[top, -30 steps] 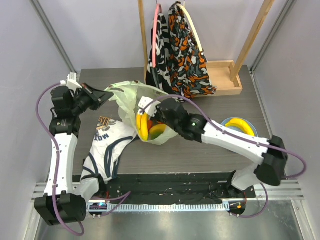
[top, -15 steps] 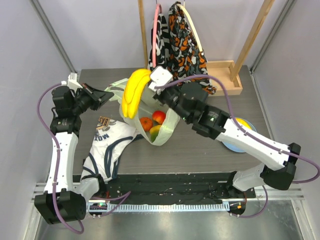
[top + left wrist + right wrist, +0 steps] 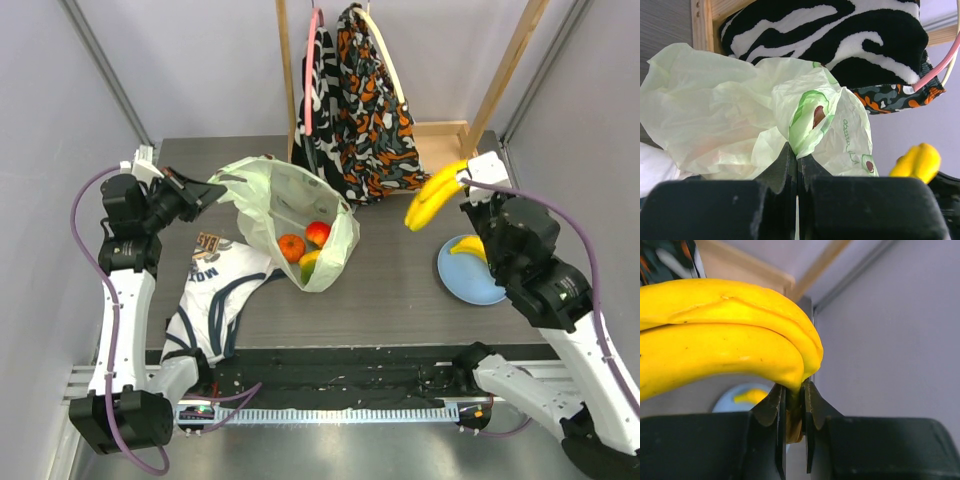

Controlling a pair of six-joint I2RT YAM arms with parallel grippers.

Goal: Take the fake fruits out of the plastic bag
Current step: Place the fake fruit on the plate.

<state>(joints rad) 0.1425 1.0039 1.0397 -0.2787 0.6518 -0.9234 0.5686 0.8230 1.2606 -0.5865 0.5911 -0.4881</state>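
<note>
The pale green plastic bag (image 3: pixel 290 215) lies open at mid-table, and my left gripper (image 3: pixel 210 187) is shut on its left rim. In the left wrist view the film (image 3: pixel 740 115) is pinched between the closed fingertips of that gripper (image 3: pixel 797 155). Inside the bag sit an orange fruit (image 3: pixel 291 247), a red one (image 3: pixel 318 233) and a green-yellow one (image 3: pixel 309 263). My right gripper (image 3: pixel 465 180) is shut on the stem of a yellow banana bunch (image 3: pixel 432 195), held in the air above the blue plate (image 3: pixel 480 285). The right wrist view shows that gripper (image 3: pixel 794 392) clamped on the banana bunch (image 3: pixel 715 335).
A small yellow banana (image 3: pixel 466 247) lies on the blue plate. A white garment with navy stripes (image 3: pixel 215 295) is spread at the front left. Patterned cloths (image 3: pixel 365 100) hang from a wooden rack whose base (image 3: pixel 450 160) stands at the back right.
My right gripper pulled the banana bunch up out of the bag and swung it right, to above the blue plate. The left gripper kept hold of the bag and stayed put.
</note>
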